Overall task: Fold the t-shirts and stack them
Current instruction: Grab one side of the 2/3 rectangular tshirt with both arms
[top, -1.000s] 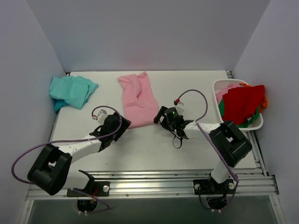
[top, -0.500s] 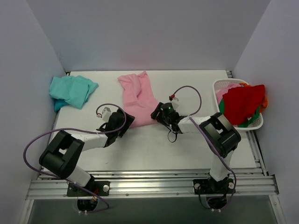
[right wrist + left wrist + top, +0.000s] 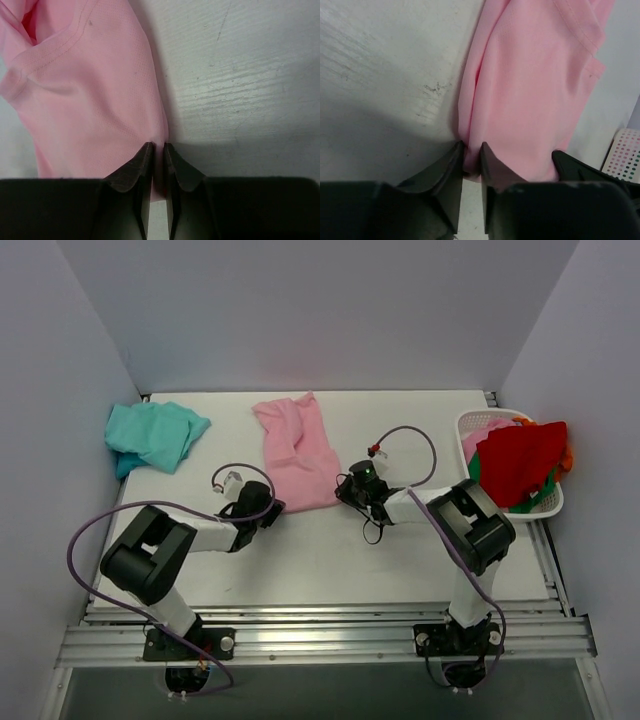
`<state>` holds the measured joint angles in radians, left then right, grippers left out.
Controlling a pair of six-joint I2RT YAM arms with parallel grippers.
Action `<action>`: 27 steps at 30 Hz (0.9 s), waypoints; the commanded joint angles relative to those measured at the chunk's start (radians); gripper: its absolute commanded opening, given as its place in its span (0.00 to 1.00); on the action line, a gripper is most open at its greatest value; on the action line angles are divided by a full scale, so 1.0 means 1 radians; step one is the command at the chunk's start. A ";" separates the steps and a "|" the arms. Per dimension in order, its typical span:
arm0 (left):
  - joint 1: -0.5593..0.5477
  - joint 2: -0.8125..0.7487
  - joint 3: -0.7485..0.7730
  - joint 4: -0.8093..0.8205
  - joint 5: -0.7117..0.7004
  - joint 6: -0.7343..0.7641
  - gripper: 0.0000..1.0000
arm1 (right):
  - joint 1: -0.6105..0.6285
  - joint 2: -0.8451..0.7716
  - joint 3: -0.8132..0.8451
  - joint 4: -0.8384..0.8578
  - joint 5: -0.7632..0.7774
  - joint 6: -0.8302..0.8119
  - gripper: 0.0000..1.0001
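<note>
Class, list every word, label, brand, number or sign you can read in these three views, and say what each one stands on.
There is no text to read in any view.
The pink t-shirt is plain, with no print or tag showing.
The teal t-shirt is plain too.
The white basket shows no marking.

Far part of the pink t-shirt (image 3: pixel 530 100), cut off by both wrist views' top edges.
</note>
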<state>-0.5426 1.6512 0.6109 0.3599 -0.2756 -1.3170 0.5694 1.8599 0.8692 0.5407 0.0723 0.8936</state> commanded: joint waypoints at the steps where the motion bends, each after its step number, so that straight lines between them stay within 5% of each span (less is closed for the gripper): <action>1: -0.008 0.035 0.026 0.025 0.013 0.015 0.23 | -0.008 0.012 -0.027 -0.033 0.004 -0.001 0.11; 4: -0.010 0.045 0.033 0.018 0.016 0.022 0.03 | -0.008 0.005 -0.038 -0.028 -0.003 -0.001 0.04; 16: -0.151 -0.198 -0.102 -0.093 -0.046 0.035 0.02 | 0.038 -0.276 -0.226 -0.093 0.018 0.019 0.00; 27: -0.388 -0.669 -0.131 -0.524 -0.145 -0.025 0.02 | 0.297 -0.786 -0.243 -0.534 0.260 0.102 0.00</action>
<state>-0.9031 1.0672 0.4599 0.0105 -0.3607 -1.3212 0.8413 1.1584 0.6052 0.1871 0.2153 0.9539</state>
